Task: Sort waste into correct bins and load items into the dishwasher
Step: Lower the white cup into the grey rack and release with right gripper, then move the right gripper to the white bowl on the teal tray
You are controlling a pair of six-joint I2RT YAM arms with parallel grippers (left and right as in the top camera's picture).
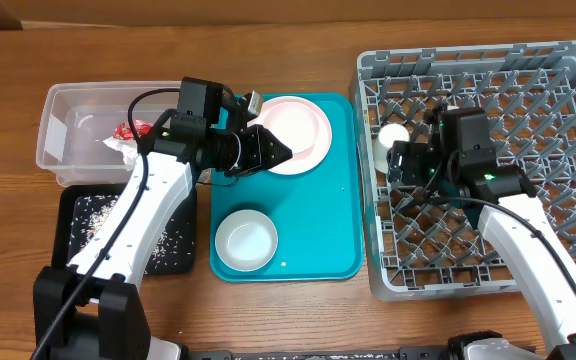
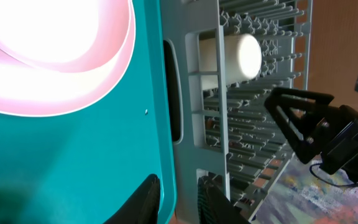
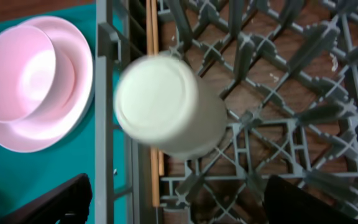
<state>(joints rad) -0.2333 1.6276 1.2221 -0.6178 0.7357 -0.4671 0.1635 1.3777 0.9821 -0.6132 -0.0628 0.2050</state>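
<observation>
Two arms over the wooden counter (image 1: 298,320). Left end effector (image 1: 276,150) hovers at the rim of the round pale pink bowl (image 1: 303,130), stacked on a pale pink plate on the teal tray (image 1: 343,220); fingers narrowly parted, holding nothing. One white bowl (image 1: 246,241) sits below it. Behind it, one red wrapper (image 1: 128,130) in the clear plastic tub (image 1: 58,115); scattered grains (image 1: 93,215) in the black tray (image 1: 68,205). Right end effector (image 1: 400,163), spread wide, empty, just right of one small white cup (image 1: 393,135) upside down in the grey peg rack (image 1: 568,80).

Obstacles: cup (image 1: 394,135) upside down at the rack's (image 1: 568,70) 9 o'clock wall, upright pegs throughout. Tray (image 1: 343,220): pink bowl on plate at 12 o'clock, white bowl (image 1: 246,241) at 7; bare strip along 3 o'clock.
</observation>
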